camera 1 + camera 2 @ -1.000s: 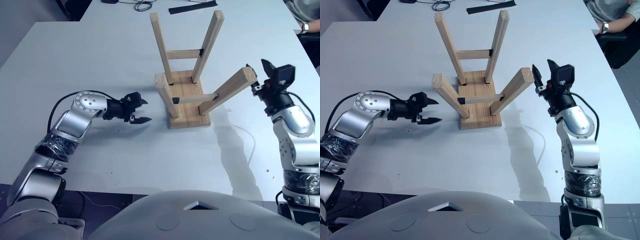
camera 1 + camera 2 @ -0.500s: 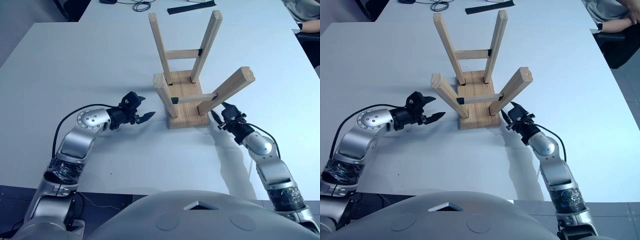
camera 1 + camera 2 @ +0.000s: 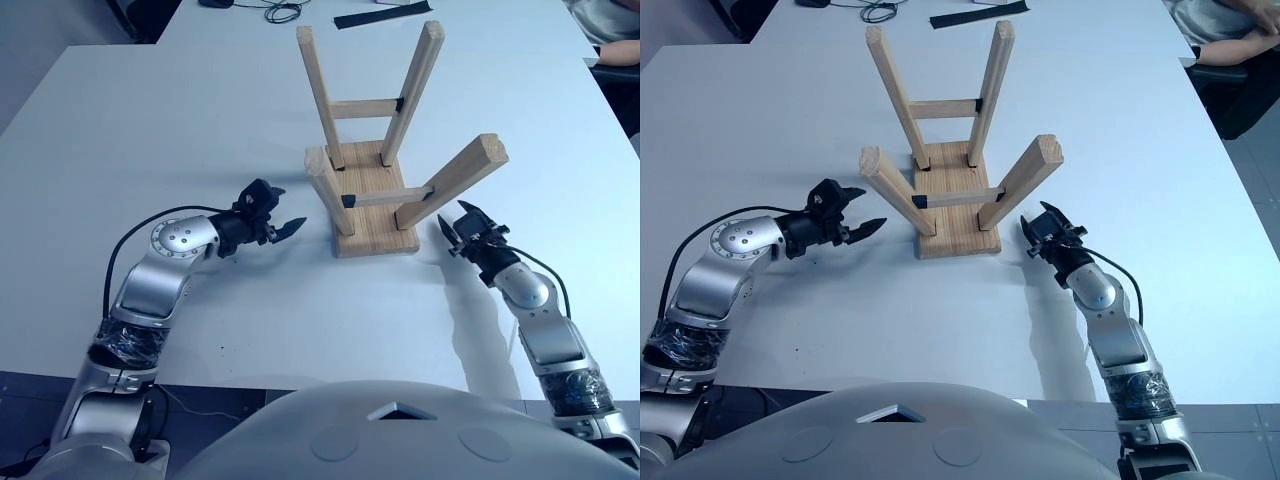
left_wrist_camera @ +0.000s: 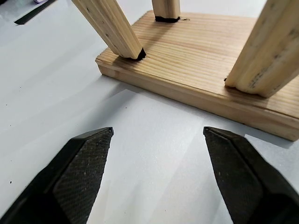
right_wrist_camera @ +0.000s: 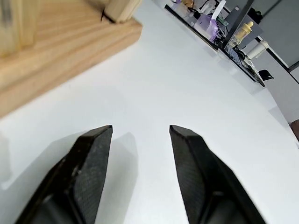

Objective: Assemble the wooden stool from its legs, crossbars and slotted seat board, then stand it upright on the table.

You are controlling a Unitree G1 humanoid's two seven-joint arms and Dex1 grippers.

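Hovering low over the white table [image 3: 150, 120], the left gripper [image 3: 290, 207] aims spread jaws at the pale wooden stool [image 3: 370, 172], near but apart. It rests upside down mid-table, seat flat, 4 legs up, 2 crossbars fitted. Its slanted near-right leg [image 3: 452, 182] leans over the right gripper [image 3: 453, 215], jaws also spread. Behind lie a flat black strip [image 3: 385, 14] and dark cables [image 3: 287, 12].

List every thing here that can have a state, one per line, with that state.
stool: assembled, upside down, seat flat on the table, legs pointing up.
left gripper: open, empty, low beside the stool, not touching it.
right gripper: open, empty, low beside the stool, not touching it.
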